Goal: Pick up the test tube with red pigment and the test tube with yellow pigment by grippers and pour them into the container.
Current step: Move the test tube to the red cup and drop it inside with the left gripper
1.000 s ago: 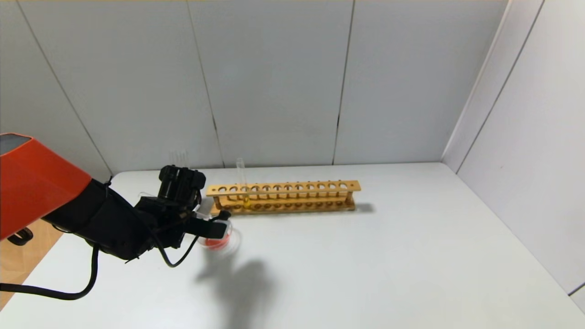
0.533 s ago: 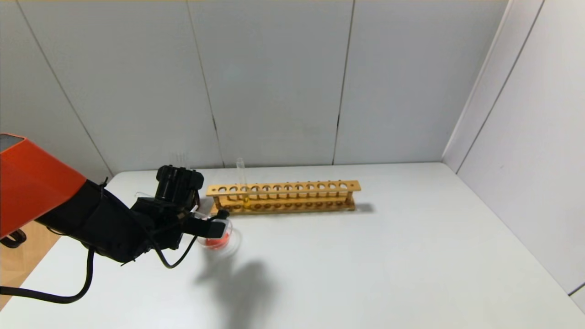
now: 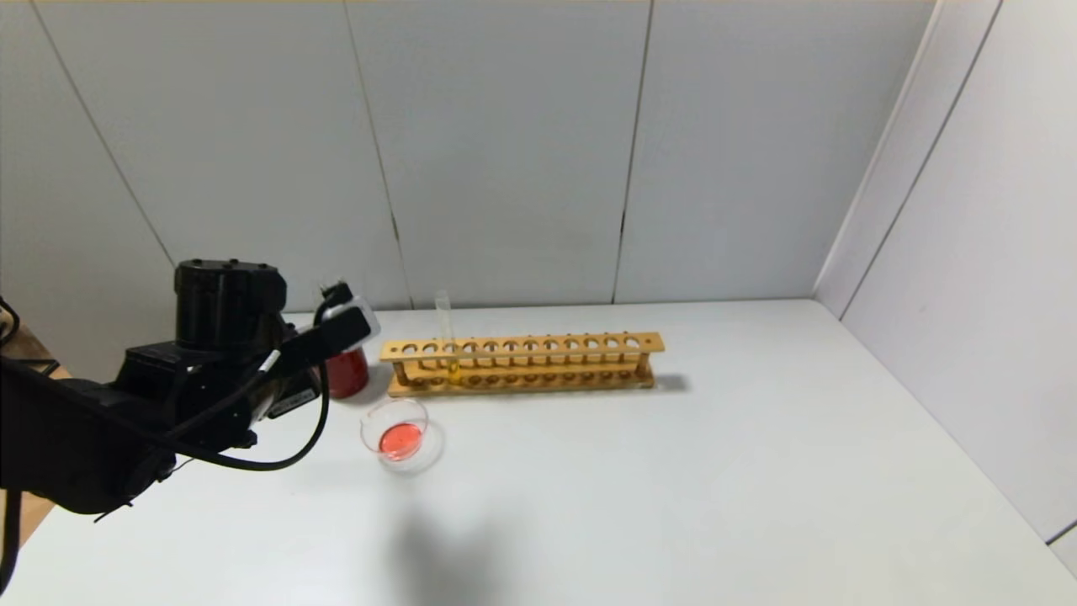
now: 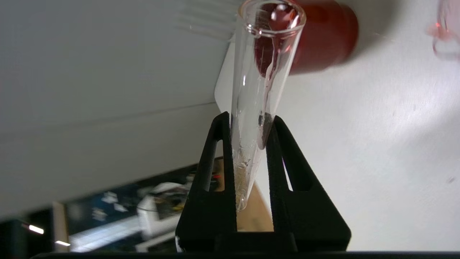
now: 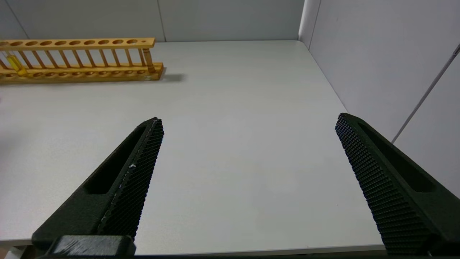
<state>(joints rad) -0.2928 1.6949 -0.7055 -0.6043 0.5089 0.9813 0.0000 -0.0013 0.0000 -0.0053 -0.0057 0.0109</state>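
Two end effectors listed. Left end effector [image 4: 248, 126], black, at the head view's left: clamped on the slim clear glass test tube with red pigment [image 4: 257, 93], now nearly drained, only a red film inside. Low round clear glass container [image 3: 395, 431], centre-left on the white worktop [image 3: 673, 471], holds red liquid. Test tube with yellow pigment [image 3: 448, 341] stands in the long wooden rack [image 3: 522, 362]. Dark red opaque cup [image 3: 347, 372] beside it. Right end effector [image 5: 248, 180]: wide open, empty. Judged step: red pour done; next calls for discarding the emptied tube, then fetching yellow.

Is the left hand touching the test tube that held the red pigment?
Touching. The left wrist view shows the left hand shut on the test tube with red pigment, both black fingers pressed against the glass, which is nearly empty.
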